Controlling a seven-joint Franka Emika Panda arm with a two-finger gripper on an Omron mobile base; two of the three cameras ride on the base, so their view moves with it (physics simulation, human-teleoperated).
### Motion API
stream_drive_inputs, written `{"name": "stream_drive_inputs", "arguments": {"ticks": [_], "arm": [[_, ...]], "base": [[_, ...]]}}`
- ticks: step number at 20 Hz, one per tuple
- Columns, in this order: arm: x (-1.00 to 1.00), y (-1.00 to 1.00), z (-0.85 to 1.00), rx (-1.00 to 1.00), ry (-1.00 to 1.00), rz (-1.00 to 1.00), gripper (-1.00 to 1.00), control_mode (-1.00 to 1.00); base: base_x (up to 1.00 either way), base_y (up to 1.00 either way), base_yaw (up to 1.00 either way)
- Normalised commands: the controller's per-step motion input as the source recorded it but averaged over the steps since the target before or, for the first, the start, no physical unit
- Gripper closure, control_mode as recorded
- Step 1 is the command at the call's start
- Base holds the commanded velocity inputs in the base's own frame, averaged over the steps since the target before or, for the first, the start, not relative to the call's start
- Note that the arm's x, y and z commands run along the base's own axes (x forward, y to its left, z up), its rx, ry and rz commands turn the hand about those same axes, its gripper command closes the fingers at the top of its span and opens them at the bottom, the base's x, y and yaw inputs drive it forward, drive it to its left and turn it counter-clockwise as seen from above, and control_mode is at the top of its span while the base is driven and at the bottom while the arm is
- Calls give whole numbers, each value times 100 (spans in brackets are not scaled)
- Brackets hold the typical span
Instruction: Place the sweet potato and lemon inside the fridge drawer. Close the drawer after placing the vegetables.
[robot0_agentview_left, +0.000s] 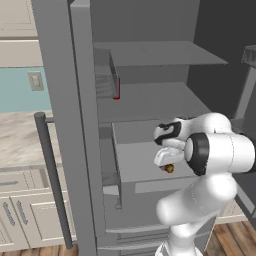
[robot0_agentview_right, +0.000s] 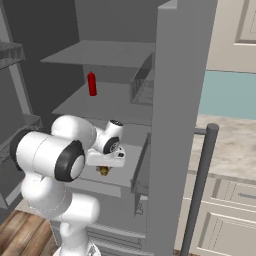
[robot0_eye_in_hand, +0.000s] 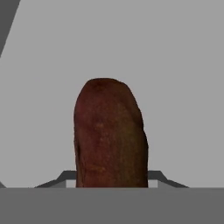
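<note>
The gripper (robot0_agentview_left: 169, 168) is clamped on the sweet potato (robot0_eye_in_hand: 109, 133), which stands between its fingers in the hand view and shows as a small brown-orange nub under the hand in both base views. The hand hangs over the open fridge drawer (robot0_agentview_left: 142, 161), above its floor toward the front edge, so the potato seems about to be set down but is not yet released. The lemon cannot be made out in the drawer, though much of the floor is hidden behind the arm. Left to do, as I judge it: drop the potato, fetch the lemon, push the drawer shut. A red bottle (robot0_agentview_right: 92, 83) stands on the shelf (robot0_agentview_right: 75, 102) above.
</note>
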Motion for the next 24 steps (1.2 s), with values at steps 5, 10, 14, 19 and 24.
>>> {"name": "stream_drive_inputs", "arguments": {"ticks": [5,10,14,19,24], "arm": [[4,20,-44,0,5,-4,100,-100],[3,20,-36,0,5,-3,-100,-100],[0,1,-10,0,2,-4,-100,-100],[0,0,8,0,0,-6,-100,-100],[0,8,55,0,0,-8,-100,-100]], "base": [[0,0,0],[0,0,0],[0,0,0],[0,0,0],[0,0,0]]}}
